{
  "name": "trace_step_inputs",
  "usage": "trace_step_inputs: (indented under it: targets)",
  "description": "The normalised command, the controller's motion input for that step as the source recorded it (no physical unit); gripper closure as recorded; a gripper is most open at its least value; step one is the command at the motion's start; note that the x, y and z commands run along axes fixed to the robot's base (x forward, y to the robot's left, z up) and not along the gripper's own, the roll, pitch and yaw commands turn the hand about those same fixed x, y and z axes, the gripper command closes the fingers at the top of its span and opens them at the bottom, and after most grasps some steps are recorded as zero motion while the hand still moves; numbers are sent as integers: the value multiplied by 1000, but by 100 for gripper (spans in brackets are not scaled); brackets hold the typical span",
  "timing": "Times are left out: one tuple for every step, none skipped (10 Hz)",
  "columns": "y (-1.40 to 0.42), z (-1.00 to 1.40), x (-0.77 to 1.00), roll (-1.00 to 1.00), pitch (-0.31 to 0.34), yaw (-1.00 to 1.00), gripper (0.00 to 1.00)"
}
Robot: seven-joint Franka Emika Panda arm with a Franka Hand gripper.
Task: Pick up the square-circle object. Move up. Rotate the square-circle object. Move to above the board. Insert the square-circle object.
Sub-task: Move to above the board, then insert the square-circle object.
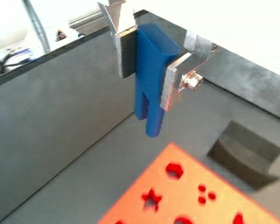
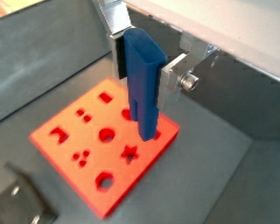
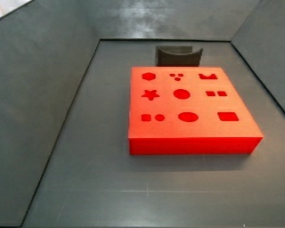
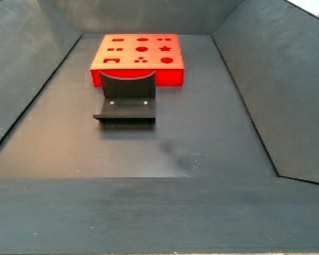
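- Dark grey walls are closing in the workspace on all sides, and the floor (image 3: 74, 178) is showing the same matte grey in both side views, with a faint dark smudge on it in a side view.
- I am seeing the board (image 3: 187, 102) lying flat on that floor, filling the middle of the frame in a side view and sitting at the upper centre in the other (image 4: 140, 55); its star, circle and rectangle cutouts are all looking unfilled.
- I am reading the fixture (image 4: 127, 100) as standing just beside the board's edge, at the top centre of a side view (image 3: 177, 55), and nothing is resting in it.
- I am finding the gripper (image 1: 154, 66) only in the wrist views; neither side view is catching the arm.
- I am watching the fingers (image 1: 175, 74) clamping the square-circle object (image 1: 153, 83) between their silver plates, so the gripper is grasping it, with the peg's free end pointing down toward the floor.
- I am seeing the same peg (image 2: 143, 87) in a wrist view hanging over the board (image 2: 84, 144), well clear of its top face, with its tip overlapping the board's edge region.
- I am judging the pickup and the lift as done, and the rotation as probably done.
- I am judging the move above the board as under way or nearly finished; which cutout the tip is lining up with I cannot tell.
- I am counting the final alignment and the insertion as still left.
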Motion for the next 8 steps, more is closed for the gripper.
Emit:
trace_step_inputs:
  targets:
    - [-648,216,274,11,130,12,100]
    - [-403,139,195,24,119,12,100]
    - [-182,67,112,35,90,8,100]
    - [0,-3,0,7,0,54,100]
    - [0,-40,0,0,0,63,100]
    - [0,-283,0,90,-106,471,100]
    - [0,-431,0,174,-191,731,100]
    - [0,-417,0,73,-226,797,100]
